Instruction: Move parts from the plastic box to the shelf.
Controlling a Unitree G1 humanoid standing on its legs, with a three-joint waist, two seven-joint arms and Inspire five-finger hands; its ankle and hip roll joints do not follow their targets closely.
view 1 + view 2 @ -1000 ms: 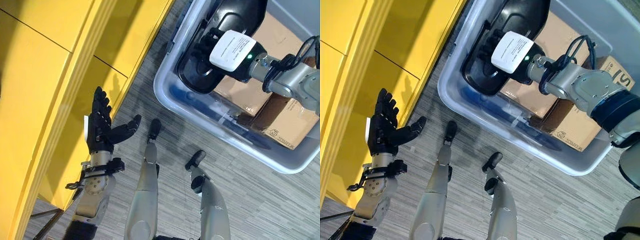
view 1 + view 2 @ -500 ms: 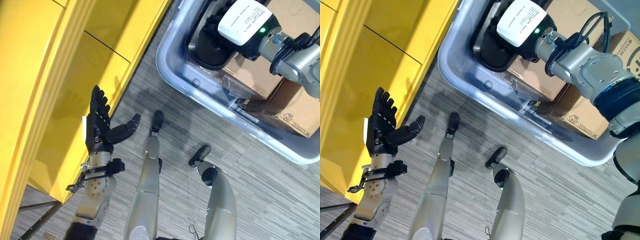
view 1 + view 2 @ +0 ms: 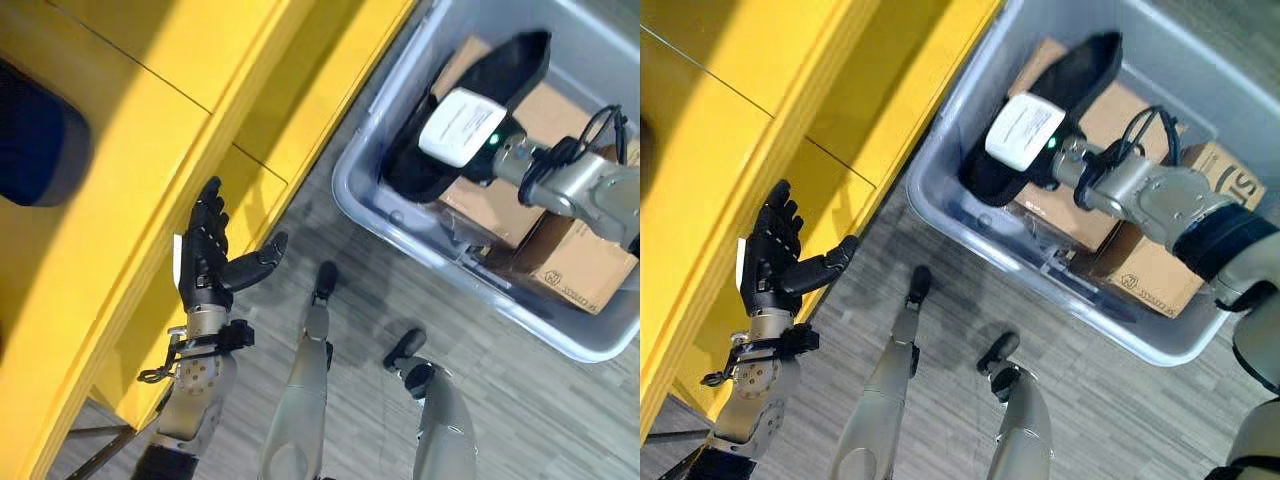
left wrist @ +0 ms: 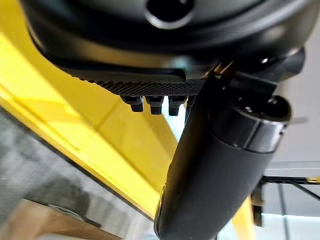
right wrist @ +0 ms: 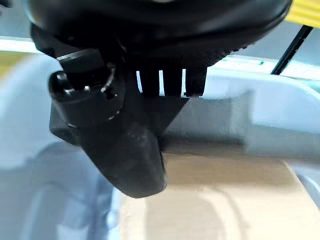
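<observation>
Black plastic part (image 3: 1040, 110) lies across the cardboard boxes (image 3: 575, 265) in the plastic box (image 3: 400, 215), the right hand (image 3: 1025, 150) reaching onto it, fingers closing, while the left hand (image 3: 205, 255) waits spread beside the yellow shelf (image 3: 120, 180).

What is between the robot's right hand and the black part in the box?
Nothing that shows. The right hand is already against the black part, which leans on cardboard boxes inside the plastic box. Its fingers are closing on the part. The left hand is open beside the yellow shelf.
</observation>
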